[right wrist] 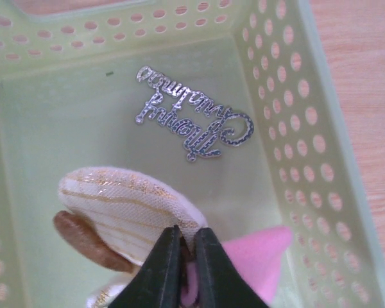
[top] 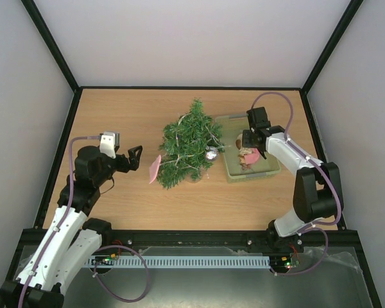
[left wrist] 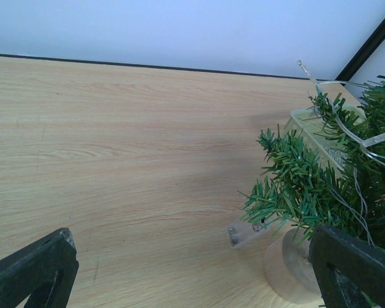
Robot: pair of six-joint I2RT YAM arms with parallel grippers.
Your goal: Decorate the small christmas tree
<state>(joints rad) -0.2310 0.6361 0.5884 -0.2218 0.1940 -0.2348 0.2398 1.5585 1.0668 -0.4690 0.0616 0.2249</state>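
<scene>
**Tree trimming: right claw (right wrist: 187,256) pinching, left claw (top: 136,158) agape**

The small dark green bristly christmas tree (top: 189,142) stands on its round wooden base (left wrist: 294,269) at the middle of the light wooden table (top: 115,115). The left claw hangs just left of it, spread wide and holding nothing. The right claw is down in the pale green perforated plastic basket (right wrist: 295,96), nipped tight on a cream, gold-striped fabric ornament (right wrist: 122,205) near a silver cursive cutout (right wrist: 192,128).

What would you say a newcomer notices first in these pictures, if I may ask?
The small green tree stands in the middle of the table. To its right, the right hand pinches a cream-and-gold bow inside the pale green basket, beside silver lettering.
</scene>
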